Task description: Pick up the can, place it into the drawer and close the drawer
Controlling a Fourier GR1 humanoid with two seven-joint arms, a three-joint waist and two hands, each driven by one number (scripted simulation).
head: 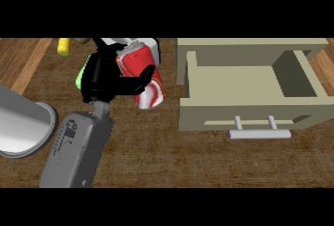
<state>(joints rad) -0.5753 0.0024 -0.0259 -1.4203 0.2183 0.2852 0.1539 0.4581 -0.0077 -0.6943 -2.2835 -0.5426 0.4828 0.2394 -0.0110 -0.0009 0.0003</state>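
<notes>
My left hand (104, 77) is shut on the red and white can (149, 90), which stands left of the drawer. The palm lies against the can's left side, the thumb crosses its near face and the fingers curl round its far side near the top. The beige drawer (251, 117) is pulled open at the right, its inside bare, with a grey bar handle (259, 134) on its front. A band of wooden counter separates the can from the drawer's left wall. My right hand does not show.
A large grey cylinder (23, 123) fills the left edge. A yellow object (63, 46) lies at the back left. Something green (79, 77) peeks out behind my hand, and something white (149, 43) shows behind the can's top. Wooden counter (195, 163) spreads in front.
</notes>
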